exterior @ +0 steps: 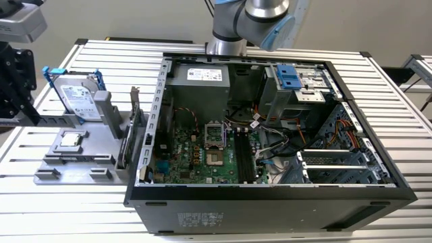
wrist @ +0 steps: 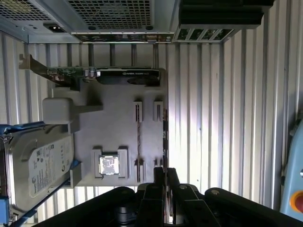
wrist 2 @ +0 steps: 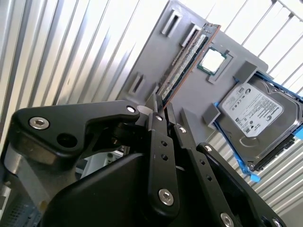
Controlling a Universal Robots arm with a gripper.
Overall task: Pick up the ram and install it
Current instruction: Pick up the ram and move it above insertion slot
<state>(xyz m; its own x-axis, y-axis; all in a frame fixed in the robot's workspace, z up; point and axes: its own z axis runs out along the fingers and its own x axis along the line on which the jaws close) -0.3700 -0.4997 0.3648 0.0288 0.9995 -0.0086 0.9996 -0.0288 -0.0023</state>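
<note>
The ram (wrist 2: 187, 61) is a long narrow dark board held up in the air, clear of the grey holder tray (wrist 2: 161, 52). In the first wrist view the ram (wrist: 164, 137) runs straight into the narrow gap between my two black fingers (wrist: 158, 182). My gripper (wrist 2: 161, 109) is shut on the ram's middle. In the exterior view my gripper (exterior: 27, 117) hangs at the far left, beside the tray (exterior: 81, 162). The open computer case (exterior: 270, 197) lies at the exterior view's right, with dark memory slots (exterior: 243, 157) on its green motherboard.
On the tray stand a silver hard drive in a blue frame (exterior: 78, 96), a square processor chip (exterior: 71, 142) and an upright expansion card with a metal bracket (exterior: 135, 121). The case wall (exterior: 152, 131) rises right next to the tray. Everything rests on a ribbed metal table (exterior: 68, 212).
</note>
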